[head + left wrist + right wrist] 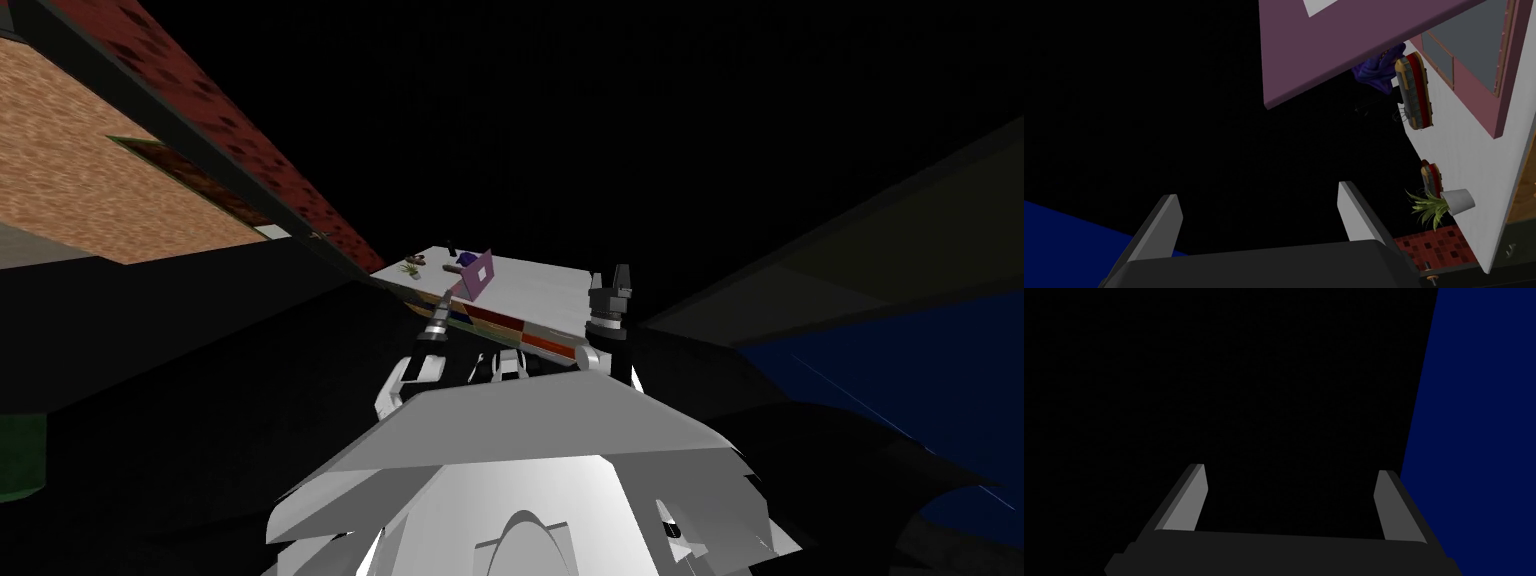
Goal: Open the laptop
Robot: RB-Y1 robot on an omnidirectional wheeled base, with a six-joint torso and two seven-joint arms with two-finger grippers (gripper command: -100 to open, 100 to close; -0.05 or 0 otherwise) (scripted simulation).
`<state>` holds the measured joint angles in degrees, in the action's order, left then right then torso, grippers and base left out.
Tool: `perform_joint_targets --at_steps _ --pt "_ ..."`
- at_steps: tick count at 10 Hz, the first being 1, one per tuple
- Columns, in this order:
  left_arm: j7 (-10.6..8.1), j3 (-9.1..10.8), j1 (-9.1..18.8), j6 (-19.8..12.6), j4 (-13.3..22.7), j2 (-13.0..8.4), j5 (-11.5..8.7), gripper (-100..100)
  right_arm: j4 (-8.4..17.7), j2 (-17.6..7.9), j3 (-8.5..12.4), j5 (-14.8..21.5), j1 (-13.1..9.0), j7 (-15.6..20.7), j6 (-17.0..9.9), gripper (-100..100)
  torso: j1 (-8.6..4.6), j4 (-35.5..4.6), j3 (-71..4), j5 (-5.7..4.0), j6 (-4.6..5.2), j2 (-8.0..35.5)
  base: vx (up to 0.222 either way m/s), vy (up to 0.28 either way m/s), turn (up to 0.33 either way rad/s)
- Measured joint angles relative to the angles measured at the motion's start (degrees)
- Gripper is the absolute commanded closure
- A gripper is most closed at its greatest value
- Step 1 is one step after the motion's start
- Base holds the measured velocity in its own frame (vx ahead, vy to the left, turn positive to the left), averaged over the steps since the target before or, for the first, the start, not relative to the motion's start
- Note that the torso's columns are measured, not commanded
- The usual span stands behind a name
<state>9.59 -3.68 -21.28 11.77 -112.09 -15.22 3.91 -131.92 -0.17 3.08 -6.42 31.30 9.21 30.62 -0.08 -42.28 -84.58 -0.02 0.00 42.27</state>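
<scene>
A purple laptop (476, 274) stands on the white table top (545, 290) with its lid raised. In the left wrist view the lid (1324, 50) stands well apart from the base (1476, 75), whose grey keyboard area shows. My left gripper (1259, 210) is open with nothing between its fingers, a short way off the lid's free edge and not touching it. In the head view that left gripper (443, 300) sits at the table's near edge just below the laptop. My right gripper (611, 276) is held up at the table's right corner, and my right gripper (1291, 498) is open and empty.
On the table (1474, 165) beyond the laptop lie a small plant in a white pot (1449, 202), two red and yellow objects (1416, 92) and a dark blue-purple thing (1379, 67). The table's front (500, 325) has coloured panels. Black area surrounds the table; a blue surface (1484, 413) lies right.
</scene>
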Motion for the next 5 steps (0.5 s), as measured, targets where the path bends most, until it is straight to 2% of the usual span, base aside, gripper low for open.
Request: perform_joint_targets --at_steps 5 --pt "-2.14 0.30 5.1 -5.2 3.5 -3.5 0.7 -100 0.0 0.0 0.0 0.0 0.0 0.0 0.0 0 0.05 0.0 0.0 0.01 0.00 0.0 0.051 0.041 -0.154"
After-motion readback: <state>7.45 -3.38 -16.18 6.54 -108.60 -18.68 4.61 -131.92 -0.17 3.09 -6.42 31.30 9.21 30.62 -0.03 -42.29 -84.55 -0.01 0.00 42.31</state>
